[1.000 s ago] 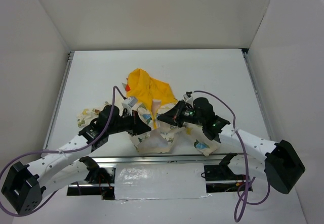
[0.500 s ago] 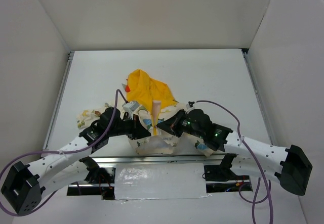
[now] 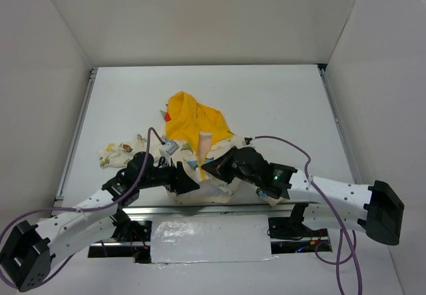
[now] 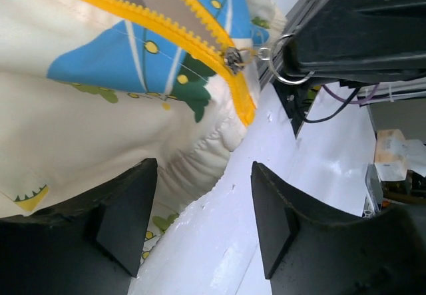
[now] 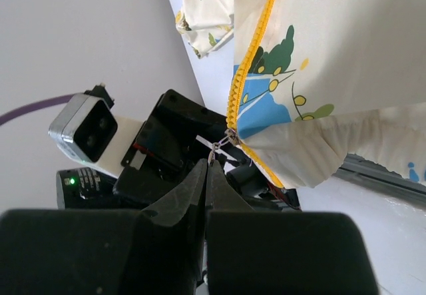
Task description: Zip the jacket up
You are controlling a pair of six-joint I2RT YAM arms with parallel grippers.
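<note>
At jacket hem, right tool pinching zipper pull

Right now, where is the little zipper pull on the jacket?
Find the cream jacket with the yellow hood in the middle of the white table. Follow its yellow zipper down towards the hem. The zipper pull is the only shiny metal bit there, pinched by the right gripper.

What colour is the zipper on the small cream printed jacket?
Yellow-orange. The zipper of the cream printed jacket shows best in the left wrist view.
</note>
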